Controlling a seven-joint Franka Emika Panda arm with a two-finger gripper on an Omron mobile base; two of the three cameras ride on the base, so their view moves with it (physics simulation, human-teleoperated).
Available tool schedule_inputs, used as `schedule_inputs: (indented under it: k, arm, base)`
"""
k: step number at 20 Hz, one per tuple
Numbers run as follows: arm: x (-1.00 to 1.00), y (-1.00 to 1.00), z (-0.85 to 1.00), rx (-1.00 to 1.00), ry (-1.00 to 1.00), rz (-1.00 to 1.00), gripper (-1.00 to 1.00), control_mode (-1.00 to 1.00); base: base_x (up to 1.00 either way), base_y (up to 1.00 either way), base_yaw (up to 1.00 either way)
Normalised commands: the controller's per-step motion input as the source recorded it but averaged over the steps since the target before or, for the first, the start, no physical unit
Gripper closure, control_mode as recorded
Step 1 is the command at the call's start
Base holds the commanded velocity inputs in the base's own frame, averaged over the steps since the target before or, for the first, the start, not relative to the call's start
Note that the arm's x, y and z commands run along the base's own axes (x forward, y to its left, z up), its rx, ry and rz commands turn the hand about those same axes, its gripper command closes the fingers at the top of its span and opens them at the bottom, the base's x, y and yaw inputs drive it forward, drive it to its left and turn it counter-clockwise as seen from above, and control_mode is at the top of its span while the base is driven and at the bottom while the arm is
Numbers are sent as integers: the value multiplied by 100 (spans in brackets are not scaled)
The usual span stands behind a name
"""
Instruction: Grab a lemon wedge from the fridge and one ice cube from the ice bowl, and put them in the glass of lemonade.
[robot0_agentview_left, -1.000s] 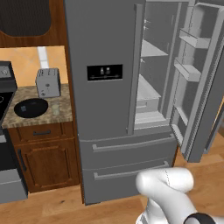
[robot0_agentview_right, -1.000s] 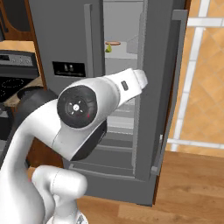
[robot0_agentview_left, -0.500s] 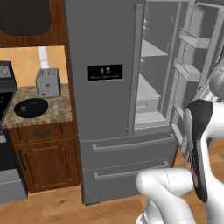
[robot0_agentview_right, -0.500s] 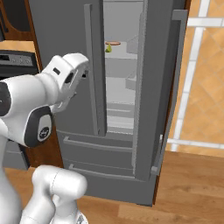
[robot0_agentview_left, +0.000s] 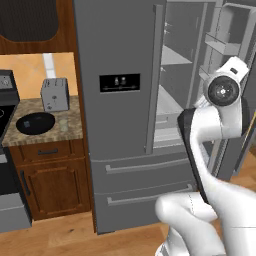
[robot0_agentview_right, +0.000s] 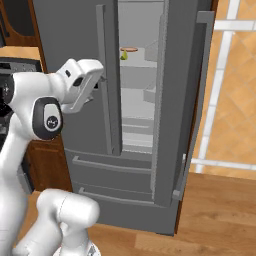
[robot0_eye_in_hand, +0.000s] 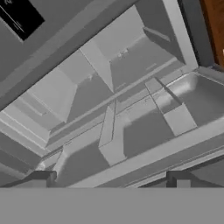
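The grey fridge (robot0_agentview_right: 70, 30) stands with its right door (robot0_agentview_right: 182, 100) swung open. On an upper shelf lies the small yellow-green lemon wedge (robot0_agentview_right: 124, 55), next to a flat orange-brown item (robot0_agentview_right: 131, 49). My gripper (robot0_agentview_right: 100, 80) hangs in front of the closed left door, below and left of the wedge. In the hand view the gripper (robot0_eye_in_hand: 109, 179) is open with nothing between its tips, facing bare shelves. On the counter left of the fridge sit the black ice bowl (robot0_agentview_left: 35, 123) and the glass of lemonade (robot0_agentview_left: 63, 124). The ice cube is too small to make out.
A toaster (robot0_agentview_left: 54, 94) stands behind the bowl on the counter (robot0_agentview_left: 70, 135). A black stovetop (robot0_agentview_left: 4, 117) borders the counter's left. The fridge's two lower drawers (robot0_agentview_left: 145, 165) are shut. The open door's bins (robot0_agentview_left: 222, 45) stick out on the right. Wood floor lies in front.
The arm has swung up and round in front of the fridge, and the hand now points into the open right half. The gripper stayed open. The base has not moved.
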Motion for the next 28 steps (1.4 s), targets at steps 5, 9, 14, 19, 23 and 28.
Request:
schedule_inputs:
  k: [5, 9, 14, 19, 23, 28]
  arm:
    - [86, 0, 2, -2, 33, -27, -100, -100]
    - [88, -16, -73, -14, 16, -2, -100, -100]
    - [99, -48, -76, -4, 16, 0, -100, -100]
    - [83, -53, -1, -5, 11, 0, -100, -100]
    - [19, -92, -19, 0, 2, 0, -100, -100]
    - [0, -100, -10, 0, 3, 0, -100, -100]
  base:
    - [0, 0, 0]
    - [0, 0, 0]
    - [0, 0, 0]
    - [0, 0, 0]
    - [0, 0, 0]
    - [0, 0, 0]
